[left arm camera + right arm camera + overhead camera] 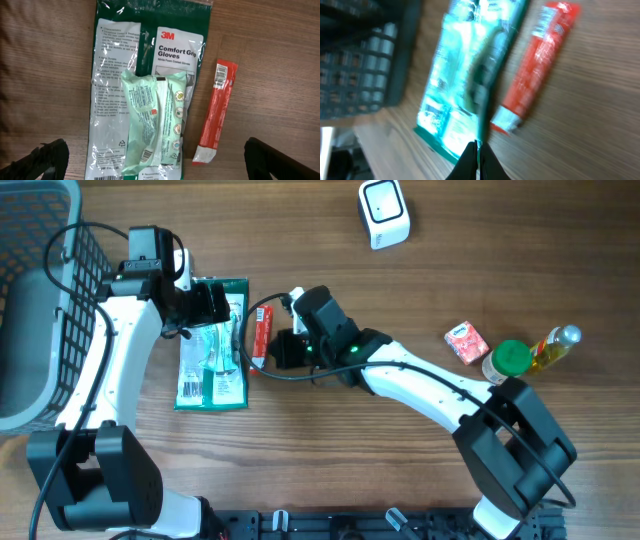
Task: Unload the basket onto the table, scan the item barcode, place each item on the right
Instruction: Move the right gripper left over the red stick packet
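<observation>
A green 3M gloves package (145,45) lies flat on the wooden table, with a pale green wipes pack (152,120) on top of it. A red stick packet (216,112) lies just to its right. My left gripper (160,165) hovers over these items, open wide, with nothing between its fingers (40,160). In the overhead view it (215,305) sits above the gloves package (212,355). My right gripper (477,150) is shut with nothing visibly in it, its tips well above the table, just right of the red packet (535,70). The right wrist view is blurred.
A white scanner (384,213) stands at the back of the table. A grey mesh basket (30,300) fills the left edge. At the right are a small red carton (466,342), a green-capped jar (510,360) and a yellow bottle (553,347).
</observation>
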